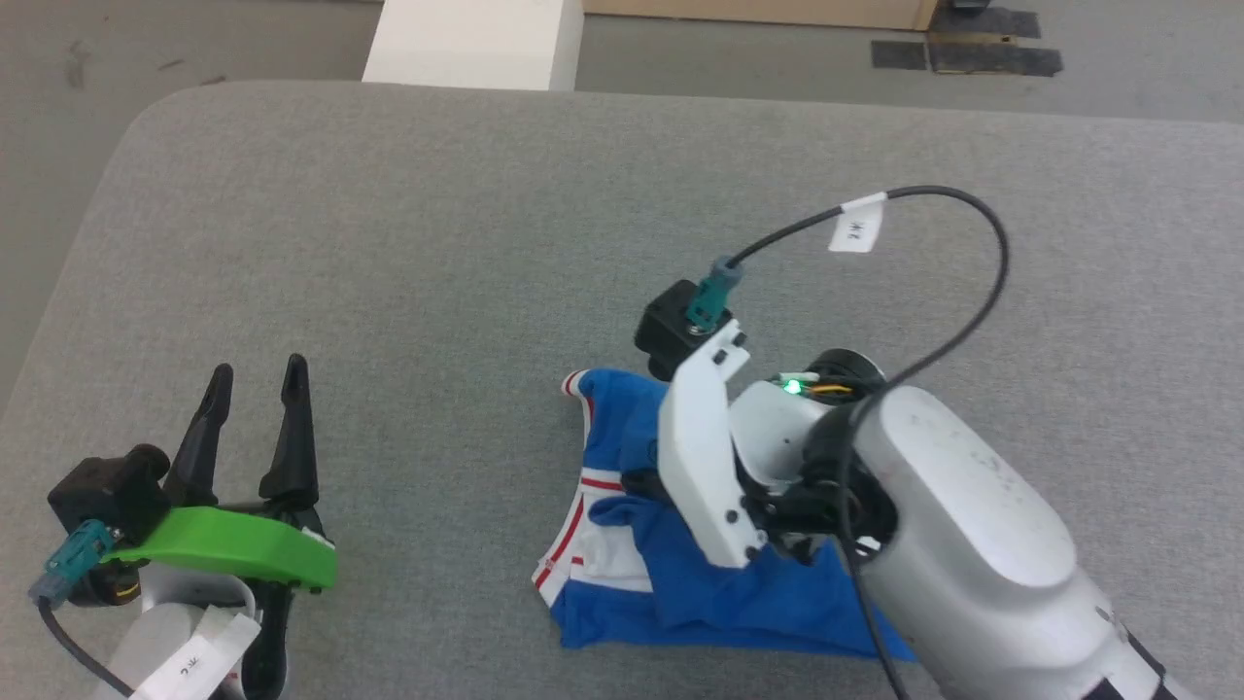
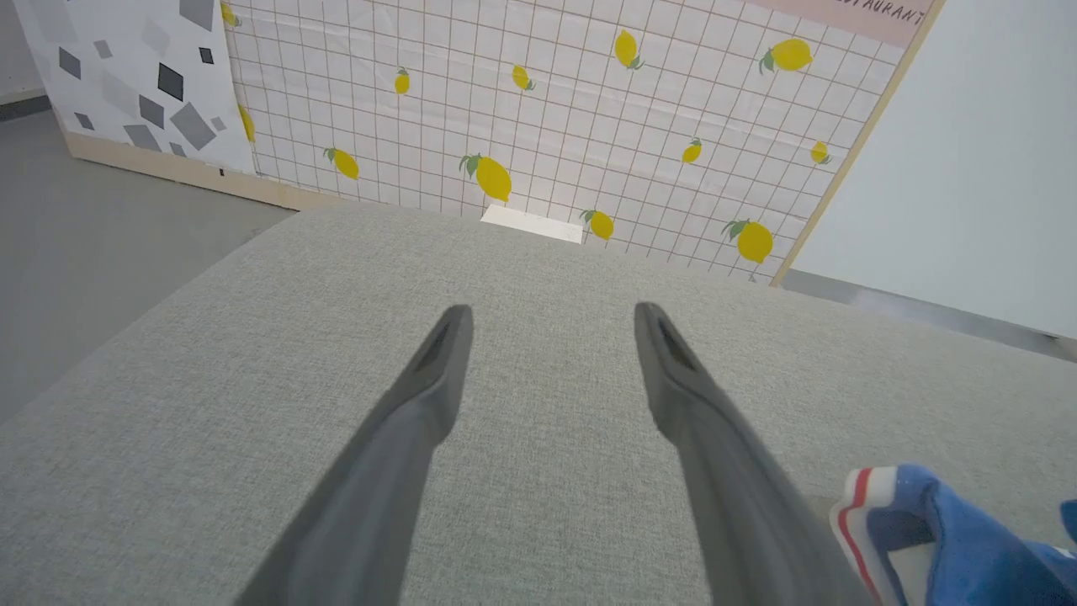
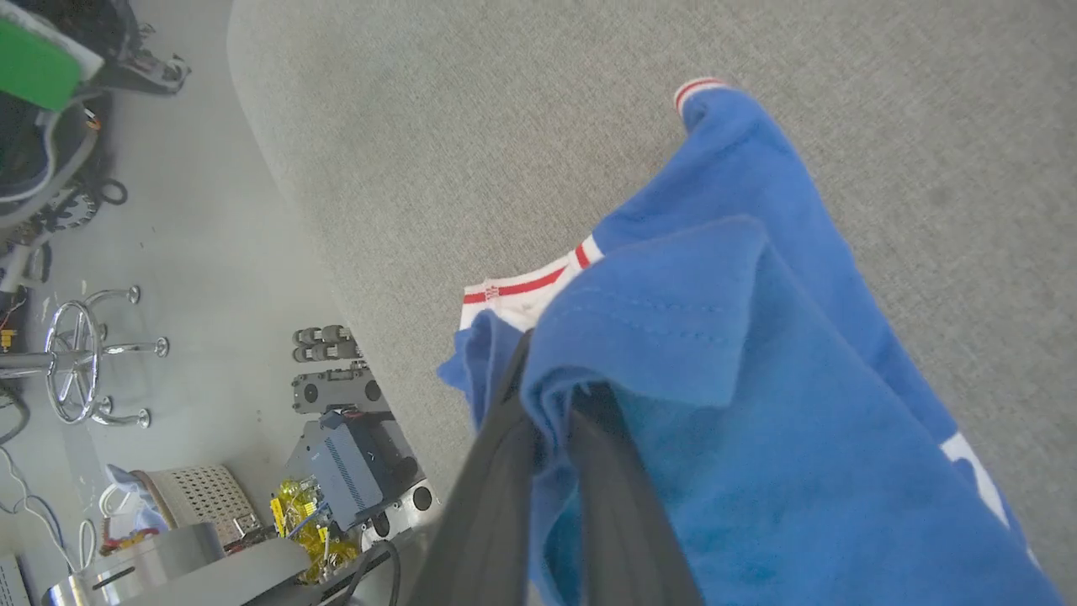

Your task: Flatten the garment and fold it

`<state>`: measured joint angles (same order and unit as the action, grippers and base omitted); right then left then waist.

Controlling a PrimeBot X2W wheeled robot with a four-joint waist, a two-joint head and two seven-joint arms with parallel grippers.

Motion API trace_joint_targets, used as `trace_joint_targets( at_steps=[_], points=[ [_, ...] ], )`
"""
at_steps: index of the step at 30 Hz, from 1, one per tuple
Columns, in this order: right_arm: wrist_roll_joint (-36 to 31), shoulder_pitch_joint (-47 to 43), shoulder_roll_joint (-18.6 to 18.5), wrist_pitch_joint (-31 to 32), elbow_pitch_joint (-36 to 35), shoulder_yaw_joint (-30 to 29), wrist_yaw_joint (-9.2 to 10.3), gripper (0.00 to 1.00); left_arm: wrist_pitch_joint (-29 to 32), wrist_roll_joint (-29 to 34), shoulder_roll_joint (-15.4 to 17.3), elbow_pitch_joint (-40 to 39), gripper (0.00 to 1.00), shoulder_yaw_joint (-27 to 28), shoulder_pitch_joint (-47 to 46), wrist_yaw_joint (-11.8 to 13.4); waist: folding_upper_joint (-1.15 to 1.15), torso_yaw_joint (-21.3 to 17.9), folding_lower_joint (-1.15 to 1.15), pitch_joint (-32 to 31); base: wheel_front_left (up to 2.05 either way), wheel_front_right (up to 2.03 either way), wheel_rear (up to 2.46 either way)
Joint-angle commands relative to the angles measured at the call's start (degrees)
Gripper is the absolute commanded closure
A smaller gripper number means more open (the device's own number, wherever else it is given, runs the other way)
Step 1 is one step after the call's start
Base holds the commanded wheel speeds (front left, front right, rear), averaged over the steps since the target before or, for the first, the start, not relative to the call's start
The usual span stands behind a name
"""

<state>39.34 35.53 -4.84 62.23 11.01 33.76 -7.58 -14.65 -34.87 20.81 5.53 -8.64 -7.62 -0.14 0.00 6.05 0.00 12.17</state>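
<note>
My right gripper (image 3: pixel 551 387) is pinched tight on a fold of the soft, light T-shirt (image 3: pixel 757 353), left gripper (image 1: pixel 258 379) spread wide and empty; I'd grab the red-striped trim (image 1: pixel 571 533).

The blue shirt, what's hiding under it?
The shirt lies crumpled on the grey table, whose top shows beside it. Whatever is beneath the folds is covered, so I cannot tell. The right end effector pinches one fold.

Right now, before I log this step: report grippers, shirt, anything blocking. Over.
Left gripper open, off the cloth. Right gripper shut on garment, pinching a blue fold. Garment bunched on grey table. Nothing seen in the way.
</note>
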Motion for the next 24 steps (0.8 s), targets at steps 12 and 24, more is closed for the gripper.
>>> trace_joint_targets(
  at_steps=[12,24],
  points=[
    [-0.53,5.43,1.85,-12.19,15.99,8.22,0.09,1.00,-0.27,0.32,-2.16,1.76,0.00,-0.43,-3.02,-1.67,0.00,3.57,0.00,3.52,0.00,0.00,0.00],
    [10.71,8.71,1.95,-20.18,13.54,12.64,0.09,0.00,-0.32,1.04,-2.23,3.13,0.00,0.20,-2.69,-2.33,0.00,1.37,0.00,0.65,0.00,0.00,0.00]
  ],
)
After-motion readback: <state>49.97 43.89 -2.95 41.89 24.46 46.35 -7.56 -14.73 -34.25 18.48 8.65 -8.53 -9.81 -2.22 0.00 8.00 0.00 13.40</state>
